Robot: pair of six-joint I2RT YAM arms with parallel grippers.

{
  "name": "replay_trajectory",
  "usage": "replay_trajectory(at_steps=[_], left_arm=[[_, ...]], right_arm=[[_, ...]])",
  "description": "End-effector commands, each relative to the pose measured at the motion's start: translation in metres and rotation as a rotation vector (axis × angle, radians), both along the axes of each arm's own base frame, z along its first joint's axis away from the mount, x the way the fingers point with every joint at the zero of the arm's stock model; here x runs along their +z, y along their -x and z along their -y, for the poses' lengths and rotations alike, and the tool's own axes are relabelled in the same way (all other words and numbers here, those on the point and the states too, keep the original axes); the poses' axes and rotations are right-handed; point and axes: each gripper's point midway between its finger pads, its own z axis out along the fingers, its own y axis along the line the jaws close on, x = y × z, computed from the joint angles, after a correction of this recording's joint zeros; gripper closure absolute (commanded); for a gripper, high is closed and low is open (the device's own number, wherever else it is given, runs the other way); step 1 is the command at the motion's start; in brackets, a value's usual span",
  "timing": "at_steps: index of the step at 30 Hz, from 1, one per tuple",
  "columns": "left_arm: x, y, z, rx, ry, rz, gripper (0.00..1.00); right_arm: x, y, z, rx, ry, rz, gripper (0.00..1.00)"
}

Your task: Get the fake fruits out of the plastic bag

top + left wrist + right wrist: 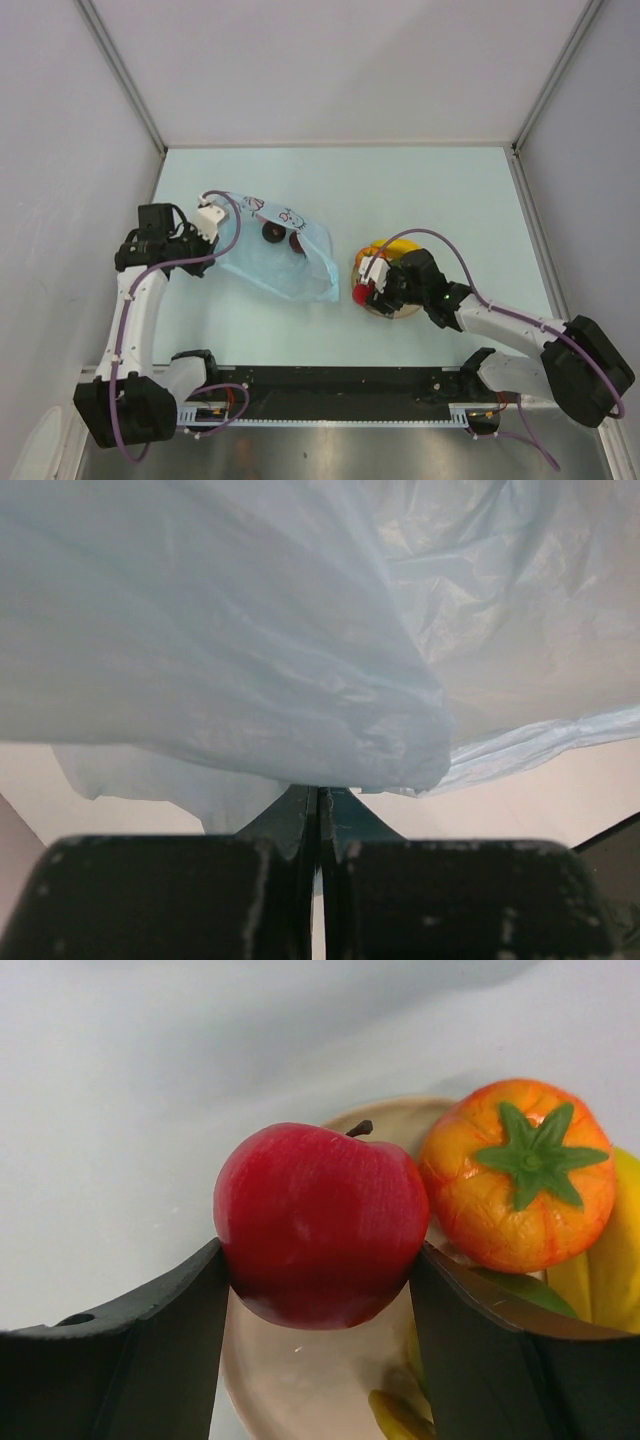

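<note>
Top view: the left gripper [218,220] is at the left of the pale table [430,185], its jaws pressed together on a fold at the near-left corner of the light blue plastic bag [288,262]. The bag spreads from that corner toward the middle of the table. Two dark maroon fruits [282,237] show through its film, side by side, beside the white printed patch.

Left wrist view: the fingertips [300,815] meet with no gap, and crinkled film of the bag [250,630] bunches out above them.

Right wrist view: the right gripper [320,1260] clamps a red apple [320,1222] between its two black fingers, one on each side. The apple sits over the near-left edge of a round tan plate [300,1380]; whether it touches the plate cannot be told. An orange-red fruit [515,1190] with a green star-shaped top lies on the plate, just beside the apple, with a yellow banana [612,1260] behind it at the right edge.

In the top view the plate [402,312] stands right of the bag, apart from it.
</note>
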Motion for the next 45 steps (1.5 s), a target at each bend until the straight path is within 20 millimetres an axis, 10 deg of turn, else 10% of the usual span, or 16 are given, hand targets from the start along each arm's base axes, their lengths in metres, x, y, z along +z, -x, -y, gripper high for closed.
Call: replay_trajectory(at_steps=[1,7,18,22,32,45], left_arm=[[0.008,-0.004,0.006,-0.011,0.038,0.066,1.00],[0.005,-0.001,0.013,-0.021,0.067,0.095,0.99],[-0.001,0.000,0.021,-0.033,0.109,0.123,1.00],[-0.001,-0.001,0.023,-0.025,0.126,0.129,1.00],[-0.001,0.000,0.022,-0.023,0.122,0.124,1.00],[-0.004,-0.009,0.024,-0.021,0.142,0.124,1.00]], right_arm=[[-0.013,-0.007,0.016,-0.038,0.092,-0.034,0.30],[-0.009,0.004,0.024,-0.048,0.118,-0.084,0.00],[0.081,0.002,0.006,-0.027,-0.004,-0.063,0.02],[0.080,-0.014,-0.014,-0.044,-0.018,-0.079,0.08],[0.056,-0.027,-0.031,-0.037,0.051,-0.120,0.59],[0.037,0.003,0.018,-0.090,0.182,-0.252,0.64]])
